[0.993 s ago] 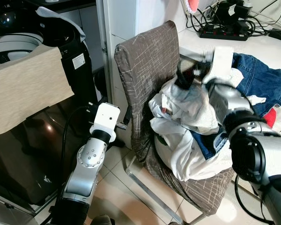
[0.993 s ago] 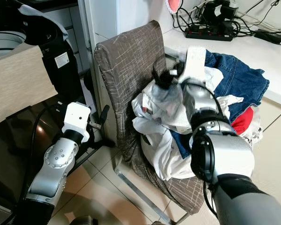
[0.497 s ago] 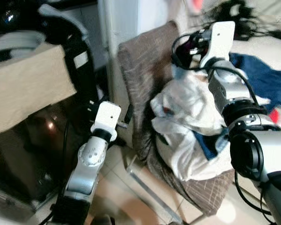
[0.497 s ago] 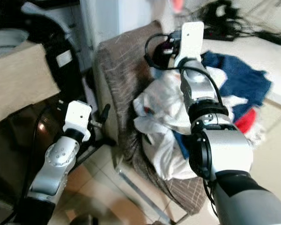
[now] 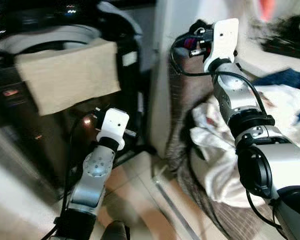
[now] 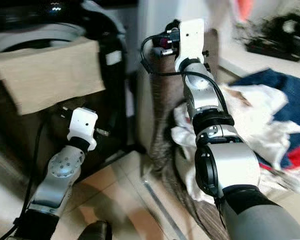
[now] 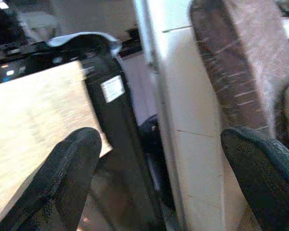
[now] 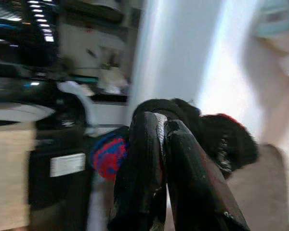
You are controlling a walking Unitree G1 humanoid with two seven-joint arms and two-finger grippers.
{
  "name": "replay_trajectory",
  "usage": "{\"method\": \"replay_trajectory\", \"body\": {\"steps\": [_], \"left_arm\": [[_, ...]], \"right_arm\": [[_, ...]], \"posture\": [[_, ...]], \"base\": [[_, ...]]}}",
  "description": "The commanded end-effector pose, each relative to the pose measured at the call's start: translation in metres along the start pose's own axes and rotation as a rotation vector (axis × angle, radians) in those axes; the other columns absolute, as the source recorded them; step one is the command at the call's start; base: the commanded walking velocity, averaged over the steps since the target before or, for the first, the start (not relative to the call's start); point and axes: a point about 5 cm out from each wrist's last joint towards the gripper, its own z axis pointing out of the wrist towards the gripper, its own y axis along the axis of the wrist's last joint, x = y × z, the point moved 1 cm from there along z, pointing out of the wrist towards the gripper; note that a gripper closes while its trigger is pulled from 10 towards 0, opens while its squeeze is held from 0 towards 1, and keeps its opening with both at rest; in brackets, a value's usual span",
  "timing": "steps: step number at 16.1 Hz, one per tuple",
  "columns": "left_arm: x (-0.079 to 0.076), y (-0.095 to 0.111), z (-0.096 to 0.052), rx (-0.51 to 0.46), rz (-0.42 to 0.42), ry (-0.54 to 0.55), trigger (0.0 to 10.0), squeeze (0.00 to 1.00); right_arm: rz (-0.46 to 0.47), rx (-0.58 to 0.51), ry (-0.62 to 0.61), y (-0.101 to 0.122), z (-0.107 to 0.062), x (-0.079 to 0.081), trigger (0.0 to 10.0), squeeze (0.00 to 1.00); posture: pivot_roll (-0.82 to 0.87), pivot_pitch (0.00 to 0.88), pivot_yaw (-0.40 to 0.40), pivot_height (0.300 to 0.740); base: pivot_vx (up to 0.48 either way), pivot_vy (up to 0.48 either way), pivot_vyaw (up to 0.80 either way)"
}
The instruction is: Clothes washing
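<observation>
Right end effector (image 8: 161, 168) raised high, above the top edge of the chair back (image 6: 157, 95); its two black fingers (image 8: 183, 178) are pressed together, clenched on a small dark garment (image 8: 216, 139) with a red and blue patch; the garment bunches at the fingertips and hangs just beyond them; in the head views the same bundle (image 5: 192, 40) shows as a dark lump with a spot of red at the tip of the right arm, clear of the laundry heap.

Below and behind that end effector, the pile of clothes (image 5: 225, 150) lies on the chair seat, mostly white cloth; a blue denim piece (image 6: 282, 95) and a red scrap (image 6: 297, 155) lie on the far side of the pile from the gripped garment; the pile touches the chair back.

Ahead of the right end effector, and lower, stands the washing machine (image 5: 55, 45), dark-bodied, with a beige cloth (image 5: 70, 75) draped over its front edge; a white wall edge (image 7: 183, 144) stands between machine and chair.

Left end effector (image 7: 159, 178) held lower than the right one, beside the machine's front; its fingers (image 7: 67, 178) stand wide apart, released, nothing between them; the beige cloth is beyond one finger, the chair back beyond the other.

Head views are blurred; fine detail of the cables and items on the white surface (image 6: 270, 60) behind the chair cannot be made out.
</observation>
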Motion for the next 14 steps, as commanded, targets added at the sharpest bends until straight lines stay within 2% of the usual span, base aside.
{"method": "replay_trajectory", "body": {"steps": [1,7,9,13,14], "left_arm": [[-0.002,0.001,0.002,-0.004,0.007,-0.006,10.0,0.00],[-0.001,0.001,0.003,-0.006,0.048,0.017,10.0,0.00],[-0.002,-0.001,0.002,0.008,0.069,0.008,10.0,0.00],[0.001,-0.001,0.002,0.005,0.090,0.032,10.0,0.00],[0.005,-0.002,0.002,0.013,0.088,0.060,10.0,0.00]], "right_arm": [[0.004,-0.005,0.005,-0.003,-0.002,0.000,0.0,0.00],[-0.002,0.007,0.010,-0.008,-0.004,0.002,0.0,0.00],[0.026,0.008,0.014,-0.010,-0.005,0.003,0.0,0.00],[0.007,0.059,0.018,-0.018,-0.006,0.006,0.0,0.00],[0.011,0.058,0.011,-0.018,-0.006,0.004,0.0,0.00]], "posture": [[0.09,0.000,-0.042,0.732],[0.09,0.000,-0.042,0.732],[0.09,0.000,-0.042,0.732],[0.09,0.000,-0.041,0.732],[0.09,0.000,-0.040,0.732]], "base": [[0.000,0.000,0.79],[0.000,0.000,0.79],[0.000,0.000,0.78],[0.372,-0.299,0.00],[0.000,0.000,0.00]]}}
